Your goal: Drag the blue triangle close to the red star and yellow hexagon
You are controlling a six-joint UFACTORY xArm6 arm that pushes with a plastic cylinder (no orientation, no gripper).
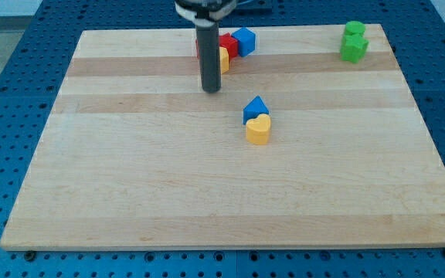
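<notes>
The blue triangle [255,108] sits near the board's middle, touching a yellow heart [259,130] just below it. My tip [211,89] rests on the board to the left of and slightly above the blue triangle, apart from it. The red star [229,44] and the yellow hexagon [223,59] lie at the view's top, right behind the rod, partly hidden by it. A blue cube [244,40] touches the red star on its right.
Two green blocks [354,42] stand together at the top right corner of the wooden board [130,193]. Blue pegboard surrounds the board on all sides.
</notes>
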